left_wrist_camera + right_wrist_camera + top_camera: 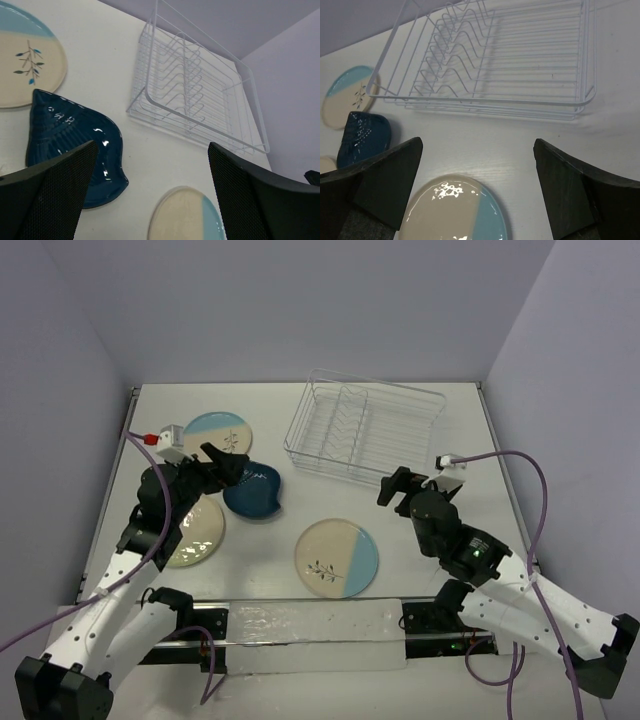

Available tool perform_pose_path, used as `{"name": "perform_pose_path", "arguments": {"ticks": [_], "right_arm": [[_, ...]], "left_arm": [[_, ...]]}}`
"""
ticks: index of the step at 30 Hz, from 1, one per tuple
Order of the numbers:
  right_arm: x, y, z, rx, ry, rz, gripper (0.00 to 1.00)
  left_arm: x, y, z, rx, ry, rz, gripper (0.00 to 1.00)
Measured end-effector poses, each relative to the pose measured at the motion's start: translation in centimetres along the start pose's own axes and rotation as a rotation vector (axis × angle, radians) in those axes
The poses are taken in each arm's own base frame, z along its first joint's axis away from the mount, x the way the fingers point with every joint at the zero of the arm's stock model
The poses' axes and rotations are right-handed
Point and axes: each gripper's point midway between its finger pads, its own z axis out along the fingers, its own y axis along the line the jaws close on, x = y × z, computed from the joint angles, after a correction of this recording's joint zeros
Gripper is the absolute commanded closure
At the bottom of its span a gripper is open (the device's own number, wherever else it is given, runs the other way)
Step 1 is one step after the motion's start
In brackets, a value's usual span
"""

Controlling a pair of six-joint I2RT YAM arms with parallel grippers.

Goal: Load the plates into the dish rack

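Nothing's loaded yet: the rectangular silvery-white wire dish rack (350, 430) sits empty at the far side of the white table (262, 565), with its long axis running roughly 9 to 3, and all the plates lie flat. The left gripper (228, 462) and right gripper (397, 487) are both spread wide, holding nothing. The right one looks best placed to me. The round half-cream, half-light-blue ceramic plate (337, 557) lies near it at about 8 o'clock, blue half toward 3, and the rack is at its 11. The left hangs over the edge of the glossy dark blue plate (258, 492).
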Motion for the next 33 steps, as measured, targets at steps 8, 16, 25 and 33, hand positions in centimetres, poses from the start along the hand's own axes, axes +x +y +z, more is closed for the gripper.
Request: {"name": "perform_pose_path", "arguments": {"ticks": [8,16,25,33], "right_arm": [[1.9,1.9,-0.3,-0.104,0.097,-0.031,0.0],[5.6,4.8,-2.2,-0.317,0.275,-0.041,0.0],[12.9,3.7,-3.4,-0.367,0.513,-0.088,0.0],[16.6,1.8,-3.3,-0.285,0.621,-0.088,0.0]], "left_arm": [[7.2,-1.3,1.4,0.104,0.203,-0.05,0.01],[14.3,-3.2,0.4,0.141,0.393,-0.019,0.01],[21.6,-1.5,-2.6,0.092,0.587,0.014,0.02],[25.5,-1.1,-4.1,0.077,0.709,0.037,0.31]]}}
